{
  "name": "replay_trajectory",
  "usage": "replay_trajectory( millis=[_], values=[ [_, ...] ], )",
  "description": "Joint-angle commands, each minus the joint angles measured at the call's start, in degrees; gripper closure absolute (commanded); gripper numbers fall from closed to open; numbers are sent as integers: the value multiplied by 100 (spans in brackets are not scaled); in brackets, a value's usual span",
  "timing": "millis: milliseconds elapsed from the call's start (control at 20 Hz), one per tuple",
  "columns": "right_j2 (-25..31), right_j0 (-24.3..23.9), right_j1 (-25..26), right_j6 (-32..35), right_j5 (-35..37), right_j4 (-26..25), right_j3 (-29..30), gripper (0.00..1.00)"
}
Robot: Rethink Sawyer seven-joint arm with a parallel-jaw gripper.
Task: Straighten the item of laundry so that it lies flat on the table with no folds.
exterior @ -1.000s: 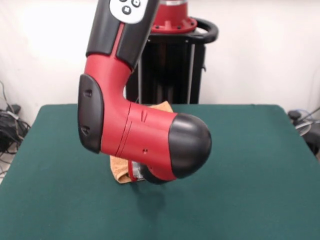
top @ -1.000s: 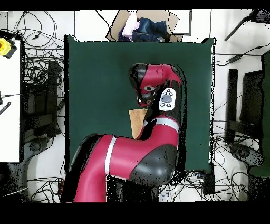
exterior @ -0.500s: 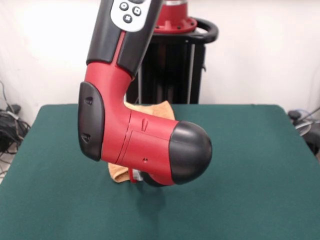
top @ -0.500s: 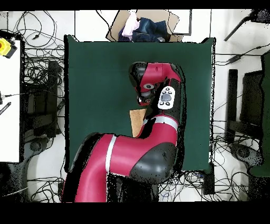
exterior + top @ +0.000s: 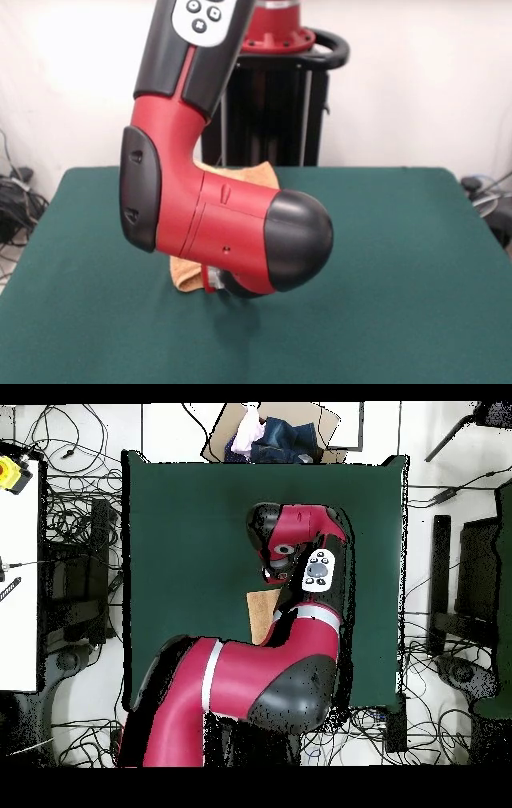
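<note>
In the front view, our red and black arm (image 5: 216, 232) is bending low over the dark green felt surface (image 5: 400, 264), covering most of the peach terry-cloth towel (image 5: 189, 276), which is showing only as a bit at the arm's lower edge and another behind it. We are judging that the arm is crouching there to work the cloth. Our gripper (image 5: 220, 286) is barely peeking out beneath; we cannot tell its opening or hold.

In the overhead view, the towel (image 5: 262, 612) is lying mid-surface, mostly under the arm (image 5: 290, 564).

Green table (image 5: 416, 264) w/ peach towel (image 5: 189, 277) lying on it, mostly hidden behind arm.
</note>
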Motion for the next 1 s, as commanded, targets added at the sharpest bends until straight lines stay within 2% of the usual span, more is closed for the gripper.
replay_trajectory(
  millis=[50, 100, 400, 550, 650, 1000],
  values=[
    [441, -368, 98, 1166, -2016, -48, 1208, 100],
    [443, -384, -178, 1206, -2303, -40, 1641, 100],
    [790, -696, -702, 1457, -4029, 144, 2726, 100],
    [1199, -1113, -1183, 1102, -4747, 340, 3465, 100],
    [1443, -1383, -1506, 856, -4884, 502, 3795, 100],
    [1714, -1626, -1866, 753, -4764, 711, 3812, 100]
  ],
)
